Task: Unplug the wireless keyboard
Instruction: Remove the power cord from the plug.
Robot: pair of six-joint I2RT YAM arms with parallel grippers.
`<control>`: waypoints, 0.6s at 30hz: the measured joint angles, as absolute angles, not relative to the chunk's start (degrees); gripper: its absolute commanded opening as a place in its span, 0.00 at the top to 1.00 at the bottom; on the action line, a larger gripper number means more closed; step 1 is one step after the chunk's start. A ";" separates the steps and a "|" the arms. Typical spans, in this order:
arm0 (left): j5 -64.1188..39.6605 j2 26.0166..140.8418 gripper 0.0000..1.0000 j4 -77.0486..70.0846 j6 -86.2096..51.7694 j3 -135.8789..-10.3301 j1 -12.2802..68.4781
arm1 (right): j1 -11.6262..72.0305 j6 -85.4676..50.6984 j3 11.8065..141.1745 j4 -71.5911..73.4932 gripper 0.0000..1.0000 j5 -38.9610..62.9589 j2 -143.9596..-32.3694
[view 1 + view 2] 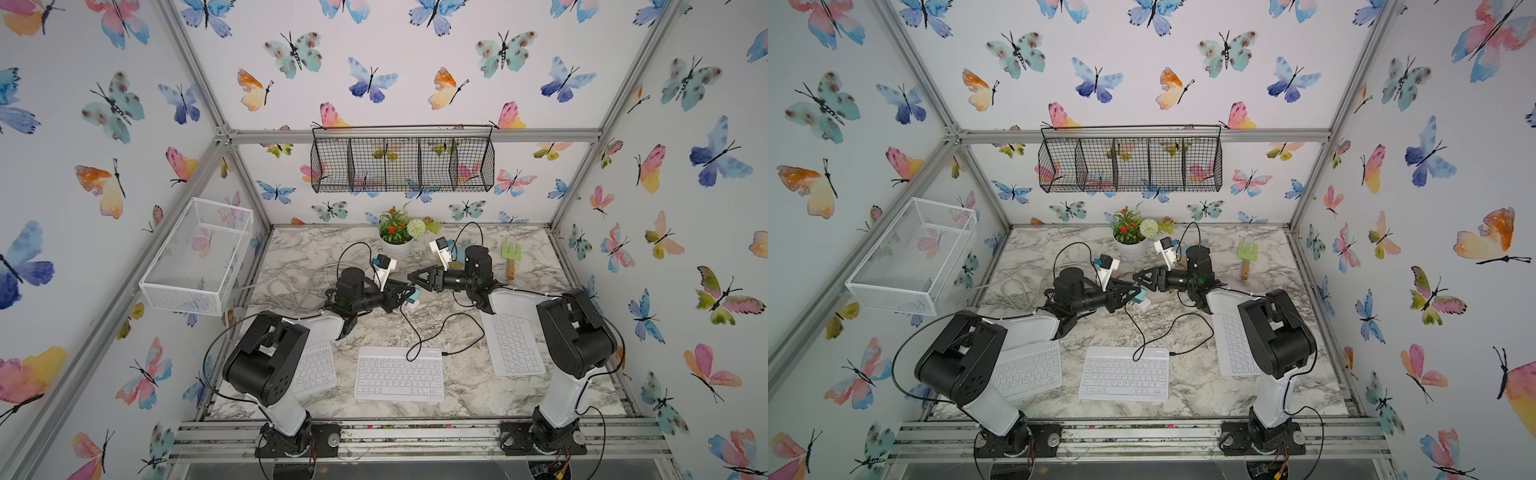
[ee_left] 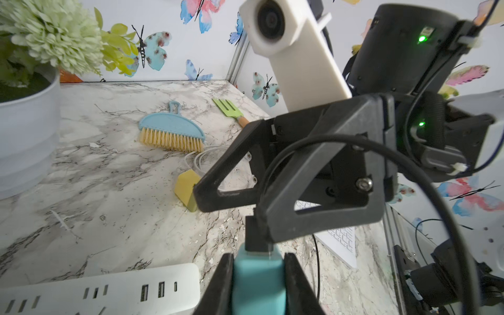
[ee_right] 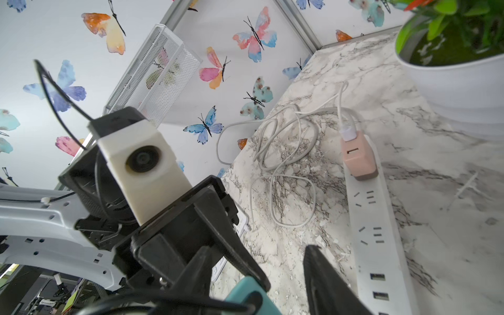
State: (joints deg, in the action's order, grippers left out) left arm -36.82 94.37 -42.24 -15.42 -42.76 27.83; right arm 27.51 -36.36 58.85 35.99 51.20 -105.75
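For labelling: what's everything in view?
wireless keyboard: 1, white, pastel keys, front
plain keyboards: 2, white, flanking it
black cable: 1, black, into teal adapter
teal adapter: 1, teal, left claw
power strip: 1, white, centre
pink adapter: 1, pink, on strip
yellow adapter: 1, yellow, near brush
white cables: tangle, white, left
brush: 1, blue, back right
garden fork: 1, green, back right
potted plant: 1, green, back
wire basket: 1, black, back wall
mesh basket: 1, white, left wall
left claw: 1, black, gripping teal adapter
right claw: 1, black, open

A staged robot-lab cell. Silver aluminium frame bars (image 1: pixel 411 135) hold butterfly-printed wall panels (image 1: pixel 415 91) around a marble-patterned tabletop (image 1: pixel 465 390). Black-and-white left arm (image 1: pixel 266 370) and right arm (image 1: pixel 573 345) stand at its front.
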 measured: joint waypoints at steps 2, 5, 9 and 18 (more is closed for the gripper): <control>-34.89 93.82 0.96 -40.71 -14.15 -42.76 28.29 | 27.90 -36.91 59.24 34.52 0.53 50.50 -105.89; -31.46 93.14 0.96 -38.35 -12.25 -42.76 28.99 | 28.23 -37.74 60.20 31.68 0.58 49.06 -105.97; -26.20 92.25 0.96 -35.31 -9.43 -43.03 30.17 | 28.58 -38.59 61.19 28.86 0.58 47.55 -106.00; -15.90 90.78 0.96 -30.46 -3.84 -44.82 34.63 | 29.52 -39.66 62.92 24.23 0.62 45.10 -107.18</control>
